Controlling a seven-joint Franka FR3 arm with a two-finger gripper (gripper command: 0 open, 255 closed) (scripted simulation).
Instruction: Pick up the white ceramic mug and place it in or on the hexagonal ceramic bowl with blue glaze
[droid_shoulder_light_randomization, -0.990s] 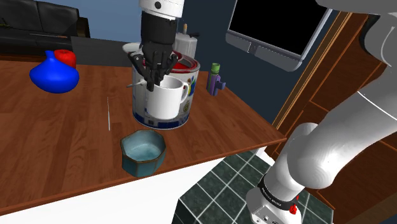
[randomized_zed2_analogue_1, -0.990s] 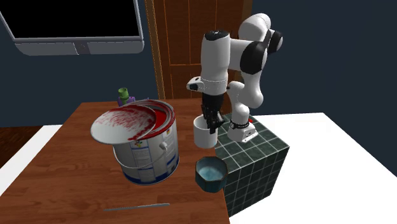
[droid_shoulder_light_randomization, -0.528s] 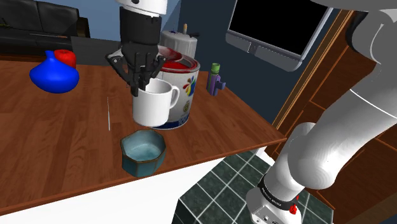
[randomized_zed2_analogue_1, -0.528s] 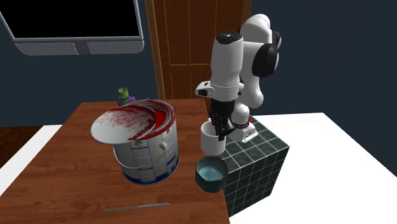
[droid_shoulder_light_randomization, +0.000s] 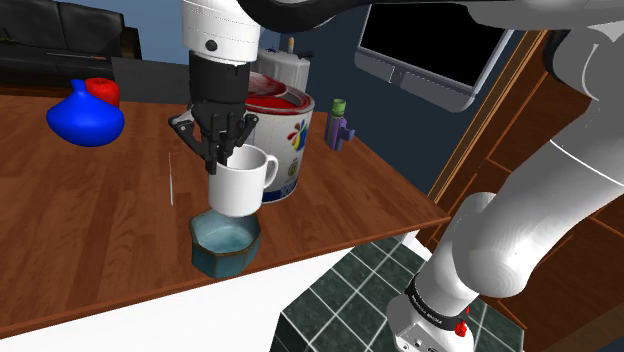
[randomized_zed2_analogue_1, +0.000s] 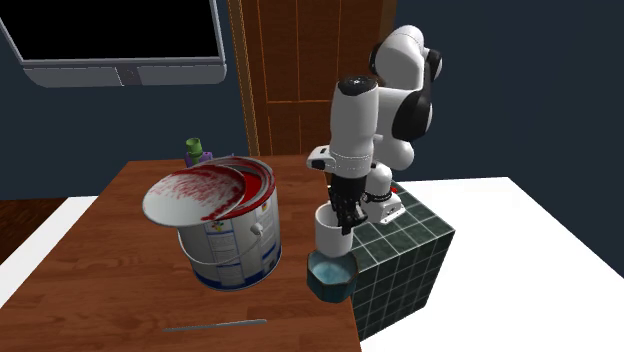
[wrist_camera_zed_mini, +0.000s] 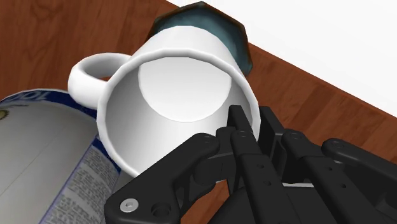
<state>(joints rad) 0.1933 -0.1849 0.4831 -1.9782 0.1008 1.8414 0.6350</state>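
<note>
A white mug (droid_shoulder_light_randomization: 240, 184) hangs upright just above the blue-glazed hexagonal bowl (droid_shoulder_light_randomization: 225, 242), which sits near the wooden table's front edge. My black gripper (droid_shoulder_light_randomization: 218, 160) is shut on the mug's rim, one finger inside and one outside. In the second exterior view the mug (randomized_zed2_analogue_1: 333, 232) is directly over the bowl (randomized_zed2_analogue_1: 331, 275), held by the gripper (randomized_zed2_analogue_1: 345, 212). The wrist view looks into the mug (wrist_camera_zed_mini: 175, 95), with the bowl (wrist_camera_zed_mini: 240, 39) showing past it and the gripper (wrist_camera_zed_mini: 249, 143) clasping its rim.
A paint can (droid_shoulder_light_randomization: 288, 140) with a red-smeared lid stands just behind the mug. A blue round vase (droid_shoulder_light_randomization: 86, 118) sits at the shoulder view's left. A small green-capped bottle (droid_shoulder_light_randomization: 339, 123) is behind the can. A thin rod (droid_shoulder_light_randomization: 171, 178) lies on the table (droid_shoulder_light_randomization: 90, 220).
The gripper has carried the mug away from the paint can toward the table's front edge and lowered it, so it now hangs right over the bowl.
</note>
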